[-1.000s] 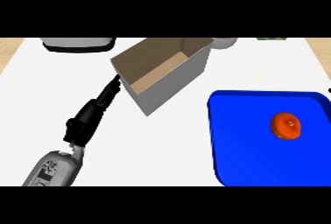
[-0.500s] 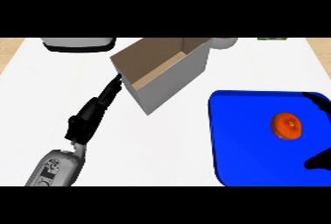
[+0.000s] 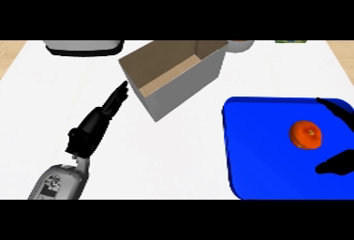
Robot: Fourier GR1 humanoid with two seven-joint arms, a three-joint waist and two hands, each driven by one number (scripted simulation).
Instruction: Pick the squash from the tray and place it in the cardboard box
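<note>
Squash (image 3: pixel 306 134): small, round, flattened, orange, with a darker dimple at its middle. Lies on the right part of the tray, apart from the rims. Judged light, stiff-skinned and smooth, so likely to slide or roll if pinched off-centre; best taken across its widest part, fingers on one side and thumb on the other.

Tray (image 3: pixel 256 140): bright blue, flat, rounded corners, glossy surface with a low rim.

Cardboard box (image 3: pixel 174 75): brown inside, grey outside, open at the top, set at an angle to the left of the tray and apart from it. Thin, stiff walls.

Right hand (image 3: pixel 336 164): black, showing at the right edge over the tray, fingers spread apart on either side of the squash, not touching it.

Left hand (image 3: pixel 104 117): black, fingers straight and held together, tips just beside the box's near left wall, holding nothing.

Counter (image 3: pixel 180 154): plain white, matte.
</note>
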